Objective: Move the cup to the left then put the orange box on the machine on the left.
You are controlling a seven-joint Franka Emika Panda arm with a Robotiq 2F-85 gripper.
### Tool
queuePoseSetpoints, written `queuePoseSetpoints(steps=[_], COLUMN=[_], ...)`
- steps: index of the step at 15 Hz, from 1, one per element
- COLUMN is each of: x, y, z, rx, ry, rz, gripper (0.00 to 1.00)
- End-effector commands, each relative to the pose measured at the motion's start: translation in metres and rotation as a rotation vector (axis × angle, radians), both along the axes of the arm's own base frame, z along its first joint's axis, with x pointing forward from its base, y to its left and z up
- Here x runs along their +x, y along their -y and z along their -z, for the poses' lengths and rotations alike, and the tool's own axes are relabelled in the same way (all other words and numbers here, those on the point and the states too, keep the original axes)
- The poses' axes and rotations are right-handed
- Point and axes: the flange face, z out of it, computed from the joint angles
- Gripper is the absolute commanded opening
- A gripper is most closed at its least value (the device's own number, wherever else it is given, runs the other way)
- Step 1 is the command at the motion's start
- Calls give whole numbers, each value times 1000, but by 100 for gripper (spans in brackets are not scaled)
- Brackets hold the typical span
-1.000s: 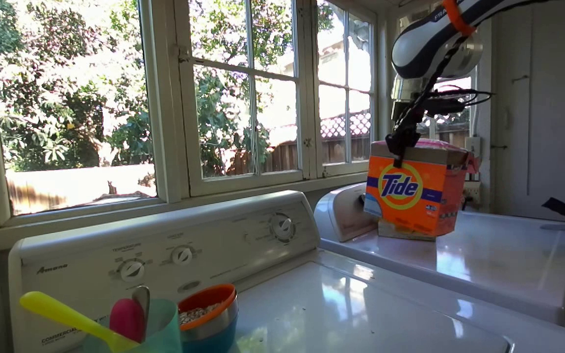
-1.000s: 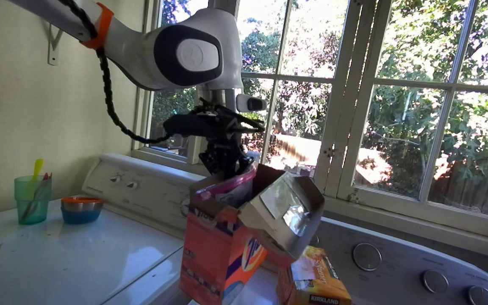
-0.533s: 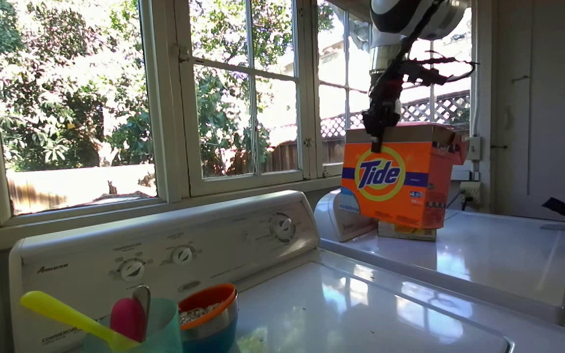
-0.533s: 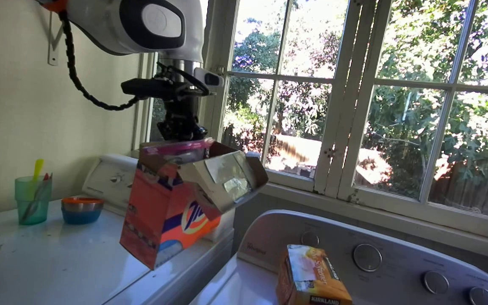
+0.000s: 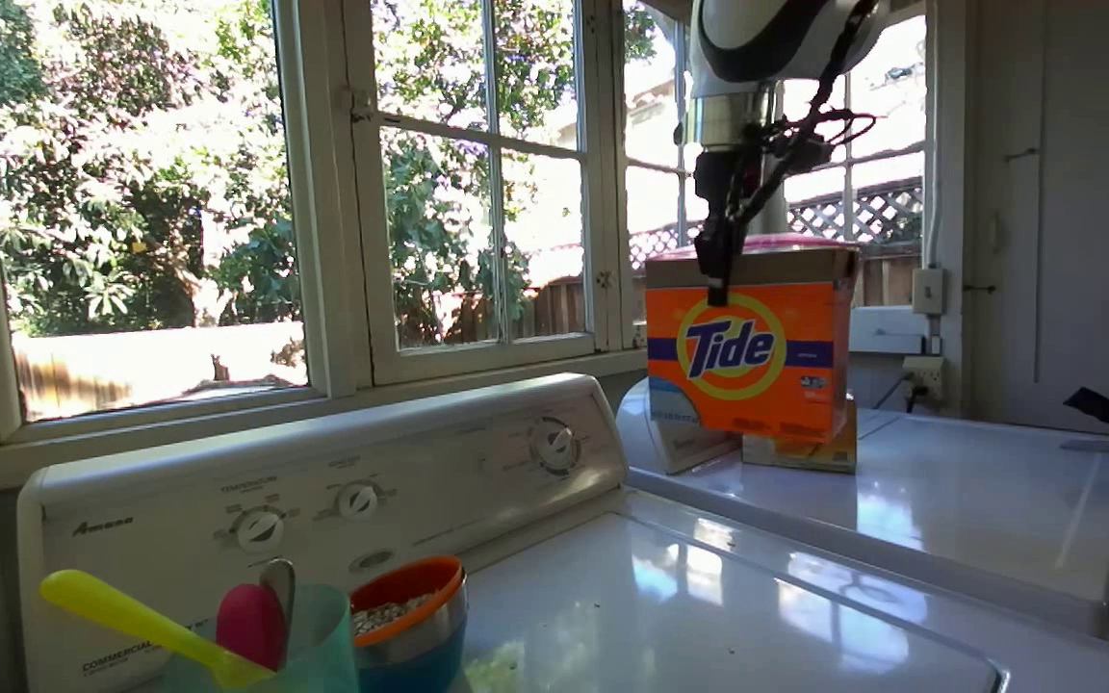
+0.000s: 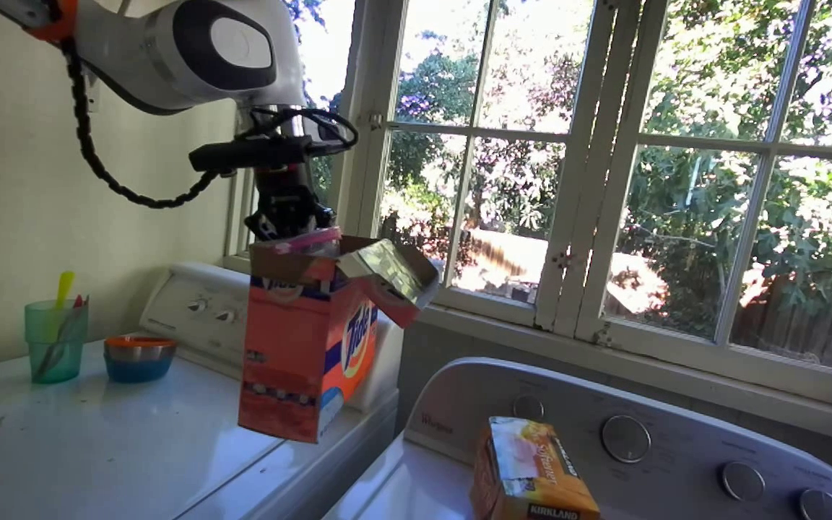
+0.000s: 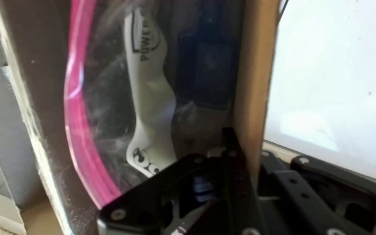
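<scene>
The orange Tide box (image 5: 747,371) hangs in the air with its top open, also in an exterior view (image 6: 286,354). My gripper (image 5: 718,279) is shut on the top edge of one cardboard wall. In the wrist view the fingers (image 7: 248,143) pinch that wall, one inside, one outside. A pink-zipped bag (image 7: 80,98) shows inside the box. The box is near the side edge of the white Amana machine (image 6: 98,448). The translucent green cup (image 6: 55,354) with spoons stands on the Amana machine, also in an exterior view (image 5: 319,626).
An orange-rimmed blue bowl stands beside the cup, also in an exterior view (image 5: 425,626). A Kirkland box (image 6: 531,469) sits on the Whirlpool machine (image 6: 459,412). The Amana control panel (image 5: 323,481) rises along the window side.
The Tide box has risen and moved from over the Whirlpool machine towards the Amana machine. It was tilted earlier and hangs more upright now. The cup and bowl have not moved.
</scene>
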Motion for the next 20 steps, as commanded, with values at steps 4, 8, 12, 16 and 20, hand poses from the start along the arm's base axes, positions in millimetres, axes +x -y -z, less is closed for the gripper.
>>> queuePoseSetpoints(steps=[4, 8, 12, 16, 20], x=[-26, -50, -40, -28, -19], y=[-14, -30, -30, -48, -64], z=[29, 36, 45, 68, 85], rx=[-120, -159, -124, -215, -279], ry=[36, 51, 24, 89, 190], rz=[-325, -461, -436, -645, -792], gripper=[1, 1, 4, 1, 1])
